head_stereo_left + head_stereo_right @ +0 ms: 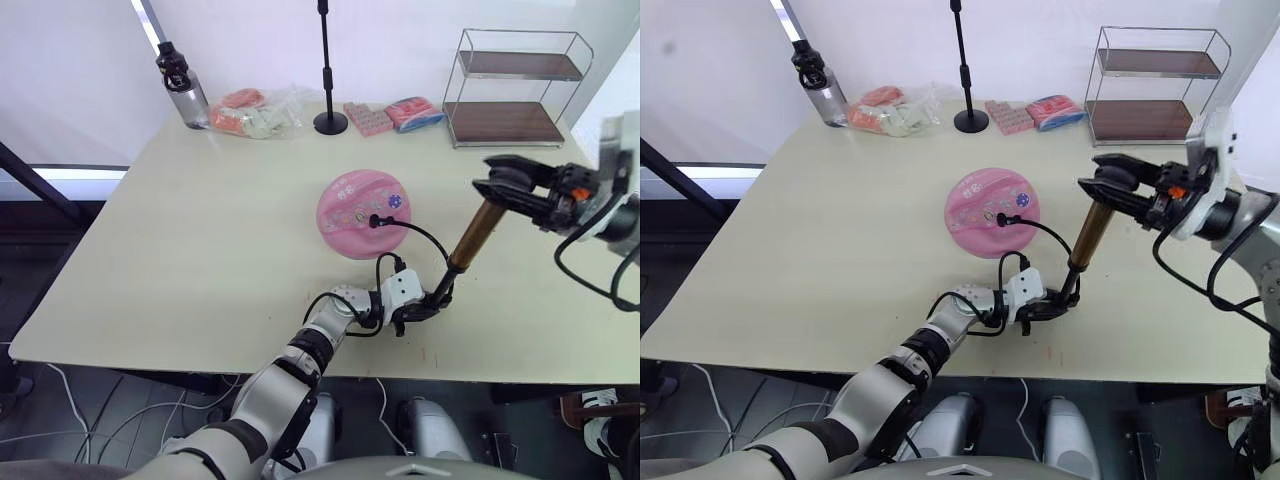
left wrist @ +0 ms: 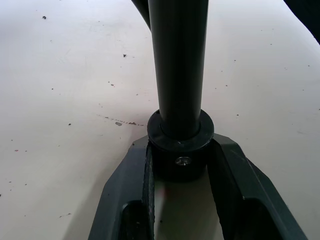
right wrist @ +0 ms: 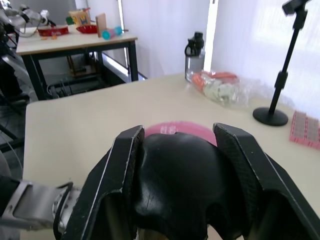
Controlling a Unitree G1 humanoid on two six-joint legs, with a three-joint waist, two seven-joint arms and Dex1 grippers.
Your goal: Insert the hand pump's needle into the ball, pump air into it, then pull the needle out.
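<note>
**Pump held at both ends, hose plugged into the ball**

The ball [image 1: 362, 213] lies flattened on the table [image 1: 200, 250], near its middle. The hand pump [image 1: 468, 240] stands tilted just beside it, nearer the robot's right. The left gripper [image 1: 418, 308] is clamped on the pump's black base collar, its 2 fingers [image 2: 135, 180] pressed against either side, with the base down at the table surface. The right gripper [image 1: 500, 187] is closed around the black handle [image 3: 182, 185] at the pump's top. The thin black hose [image 1: 425, 238] curves from the lower end of the pump up to the ball's valve, where the needle's fitting [image 1: 377, 221] sits; the pin itself cannot be made out.
</note>
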